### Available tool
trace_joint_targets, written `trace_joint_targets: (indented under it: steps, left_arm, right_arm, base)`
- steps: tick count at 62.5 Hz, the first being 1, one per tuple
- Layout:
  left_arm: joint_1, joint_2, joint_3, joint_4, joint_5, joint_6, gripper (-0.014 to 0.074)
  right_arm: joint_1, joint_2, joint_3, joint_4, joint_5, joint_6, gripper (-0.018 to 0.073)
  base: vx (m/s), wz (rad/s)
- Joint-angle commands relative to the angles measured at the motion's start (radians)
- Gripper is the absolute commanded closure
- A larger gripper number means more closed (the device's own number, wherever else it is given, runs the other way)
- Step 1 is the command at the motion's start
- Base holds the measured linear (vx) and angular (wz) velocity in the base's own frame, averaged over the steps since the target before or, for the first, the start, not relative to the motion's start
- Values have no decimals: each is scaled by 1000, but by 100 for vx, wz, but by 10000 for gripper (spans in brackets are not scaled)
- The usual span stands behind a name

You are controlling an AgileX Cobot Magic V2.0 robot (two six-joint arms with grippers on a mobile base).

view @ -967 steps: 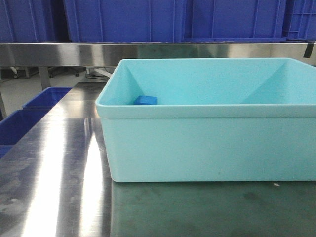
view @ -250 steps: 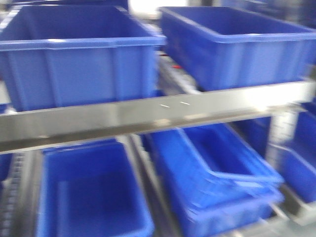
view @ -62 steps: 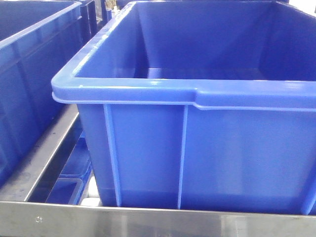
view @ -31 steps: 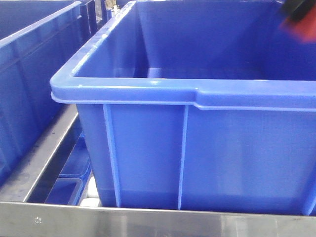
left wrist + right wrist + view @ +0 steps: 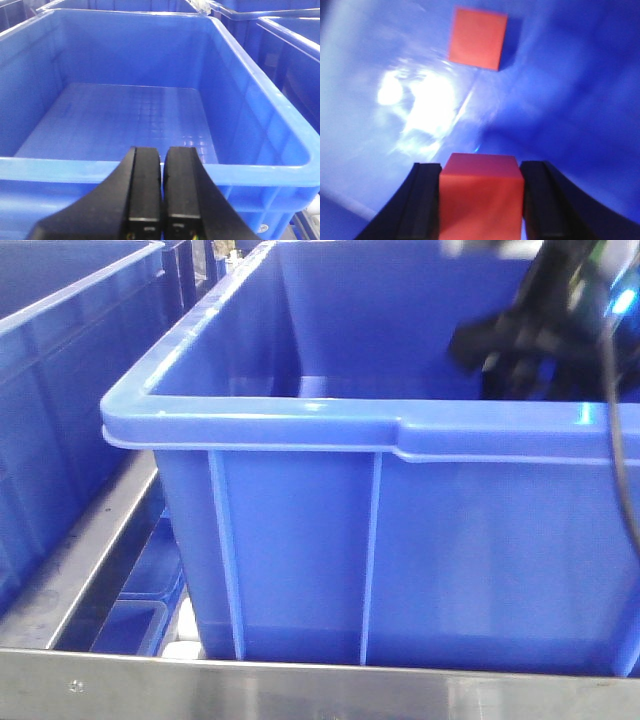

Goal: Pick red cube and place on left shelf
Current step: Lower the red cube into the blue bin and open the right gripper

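1. Left: the left gripper, jaws clenched on nothing, hovers at the near rim of a blue crate on the left shelf.
2. Right: half a second ago only a red blur showed; now the right gripper dips inside the crate, grasping the red cube, so release looks near. Another red block lies on the floor beyond.

Blue plastic crates crowd behind a steel rail.
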State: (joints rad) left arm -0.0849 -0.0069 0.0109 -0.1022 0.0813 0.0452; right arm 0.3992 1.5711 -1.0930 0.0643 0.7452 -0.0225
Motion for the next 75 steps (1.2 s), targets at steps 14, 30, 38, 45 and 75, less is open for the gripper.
trace_joint_targets:
  steps: [14,30,38,45,75]
  left_arm:
    - [-6,-12,24,-4,-88,-5,495]
    - [-6,-12,24,-4,-88,-5,495]
    - [-6,-12,24,-4,-88,-5,495]
    - [-6,-12,24,-4,-88,-5,495]
    - [-6,-12,24,-4,-88,-5,495]
  right_arm:
    - [-1,71,-36,-6,-78,-10,436]
    - [-1,72,-37,-6,-69,-10,194]
    - [-1,71,-37,-6,-68,-10,82]
    - [-1,67,-39,-6,-68,-10,41]
    - [-1,-158,-35,-6,-97,-10,181]
  base:
    - [0,0]
    - [0,0]
    - [0,0]
    - [0,0]
    - [0,0]
